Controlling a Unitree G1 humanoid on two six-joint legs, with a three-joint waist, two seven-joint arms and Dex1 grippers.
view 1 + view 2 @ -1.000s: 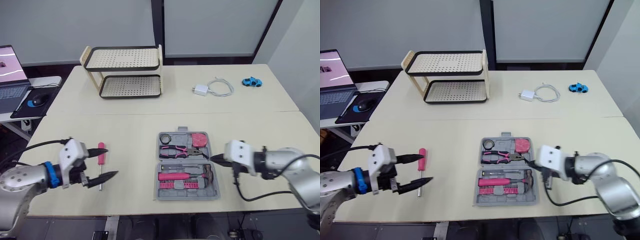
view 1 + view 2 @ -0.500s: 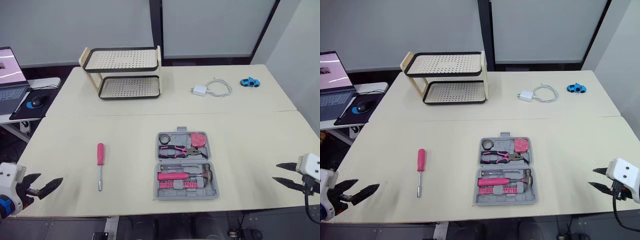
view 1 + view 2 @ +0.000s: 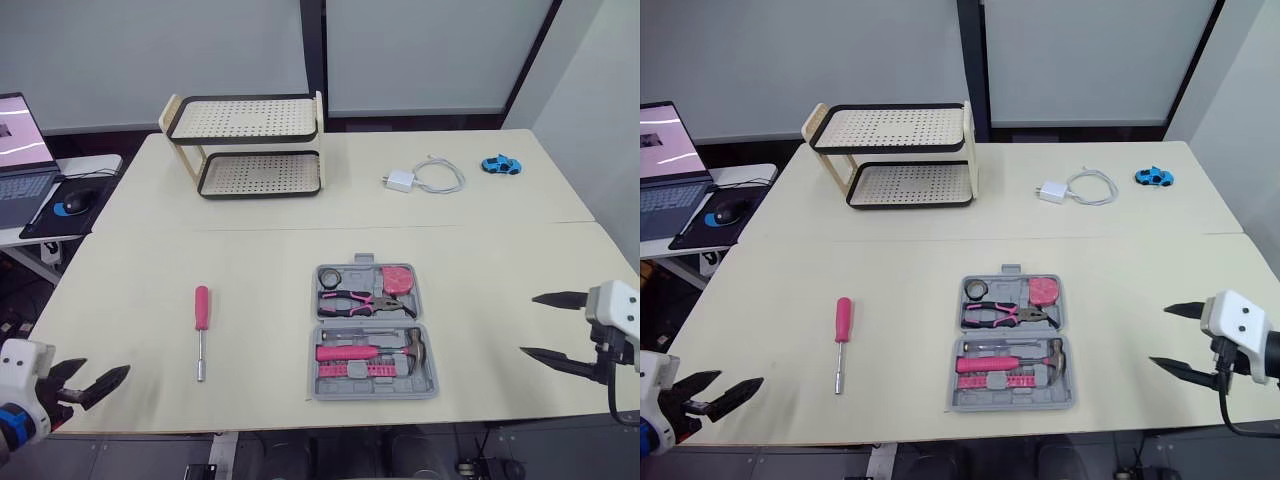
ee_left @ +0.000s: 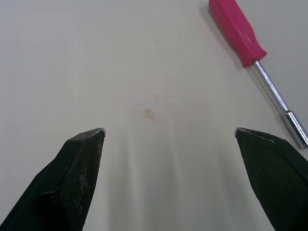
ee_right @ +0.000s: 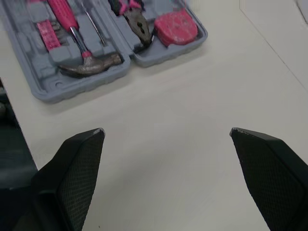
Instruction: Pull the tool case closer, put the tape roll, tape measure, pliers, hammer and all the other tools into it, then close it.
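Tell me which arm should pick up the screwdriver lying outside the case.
Left. The screwdriver lies near the open left claw; the tool case sits between it and the right claw.

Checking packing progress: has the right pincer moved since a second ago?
Yes. The right pincer has drawn back to the right, well clear of the open grey plastic tool case whose edge it was at.

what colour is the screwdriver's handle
The screwdriver handle is pink, clearest in the left wrist view.
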